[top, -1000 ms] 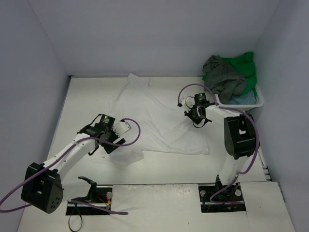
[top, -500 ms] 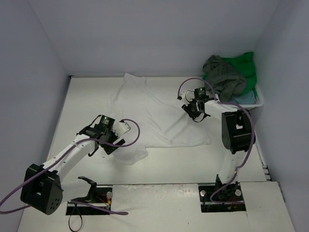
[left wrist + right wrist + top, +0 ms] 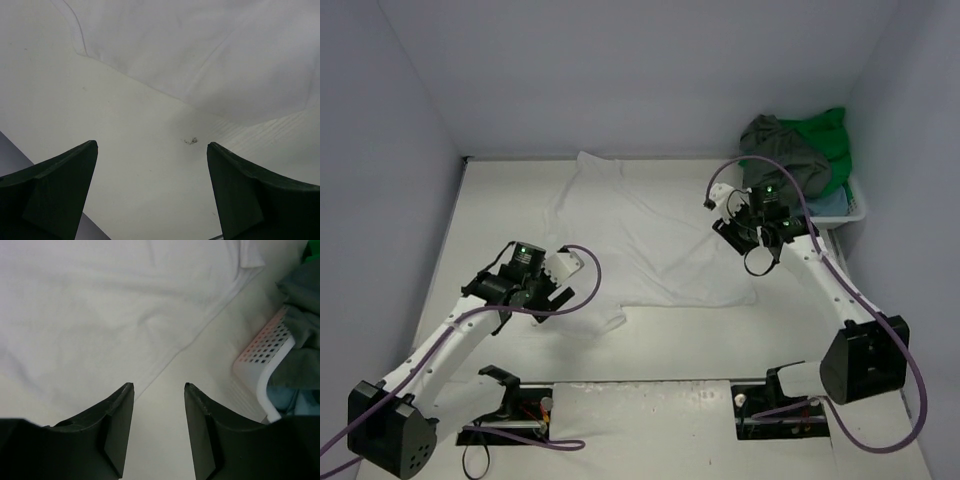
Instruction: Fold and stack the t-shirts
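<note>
White table (image 3: 500,200), low contrast w/ cloth. L gripper (image 3: 152,150) wide open, empty, just off white t-shirt (image 3: 650,240) near-left corner. R gripper (image 3: 159,386) open, empty, over its right edge. Risk: wrinkled cloth, uneven pinch pts, skewed fold; basket (image 3: 858,212) close right of shirt, snag.

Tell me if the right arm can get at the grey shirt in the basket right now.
Probably yes. The right hand is open and empty, hanging just beside the basket, and the grey shirt lies on top there with nothing over it.
</note>
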Robot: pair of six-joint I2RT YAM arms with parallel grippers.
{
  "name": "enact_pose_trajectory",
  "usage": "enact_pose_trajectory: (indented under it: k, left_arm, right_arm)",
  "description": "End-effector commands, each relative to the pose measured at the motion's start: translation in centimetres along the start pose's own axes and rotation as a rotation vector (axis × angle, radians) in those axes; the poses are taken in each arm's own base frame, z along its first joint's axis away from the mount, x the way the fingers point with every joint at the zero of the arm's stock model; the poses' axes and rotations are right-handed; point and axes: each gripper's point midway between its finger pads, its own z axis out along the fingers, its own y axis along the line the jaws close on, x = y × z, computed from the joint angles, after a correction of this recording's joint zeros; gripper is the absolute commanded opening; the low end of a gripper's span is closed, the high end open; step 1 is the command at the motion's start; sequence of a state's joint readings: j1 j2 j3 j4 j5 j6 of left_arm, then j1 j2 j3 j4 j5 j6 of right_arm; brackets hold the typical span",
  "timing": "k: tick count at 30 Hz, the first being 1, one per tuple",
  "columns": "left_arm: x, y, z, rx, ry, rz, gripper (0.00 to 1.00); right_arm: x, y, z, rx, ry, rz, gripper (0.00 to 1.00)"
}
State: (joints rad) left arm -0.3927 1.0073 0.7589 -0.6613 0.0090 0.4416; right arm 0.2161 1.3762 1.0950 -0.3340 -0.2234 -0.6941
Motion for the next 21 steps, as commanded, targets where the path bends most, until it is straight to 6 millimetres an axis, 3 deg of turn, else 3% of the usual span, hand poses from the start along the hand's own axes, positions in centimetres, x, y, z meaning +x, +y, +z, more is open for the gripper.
enact_pose_trajectory:
  k: [1, 2, 3, 7, 10, 11, 21]
  left_arm:
    - [-1.4, 0.4, -1.8, -0.004, -0.058, 0.0, 0.85]
    - [-1.1, 0.3, -1.9, -0.006, -0.053, 0.0, 0.85]
    - [-1.0, 0.3, -1.9, -0.009, -0.052, 0.005, 0.85]
    - [-1.0, 0.2, -1.9, -0.011, -0.059, -0.003, 0.84]
    - [-1.0, 0.1, -1.8, -0.005, -0.056, -0.006, 0.85]
    - [-1.0, 0.2, -1.4, -0.004, -0.044, -0.004, 0.84]
    - [-1.6, 0.4, -0.7, 0.007, -0.029, -0.001, 0.85]
  right_arm:
    - [5.0, 4.8, -1.3, -0.075, 0.158, -0.126, 0.43]
    - [5.4, 5.6, -1.7, -0.069, 0.17, -0.183, 0.43]
    - [7.4, 7.2, -1.5, -0.103, 0.21, -0.202, 0.43]
    - [10.0, 10.1, -1.4, -0.159, 0.256, -0.262, 0.43]
    - [11.4, 10.9, -1.2, -0.186, 0.284, -0.286, 0.43]
    - [13.3, 11.8, -0.9, -0.225, 0.329, -0.319, 0.46]
    - [14.5, 11.8, -0.3, -0.256, 0.364, -0.324, 0.48]
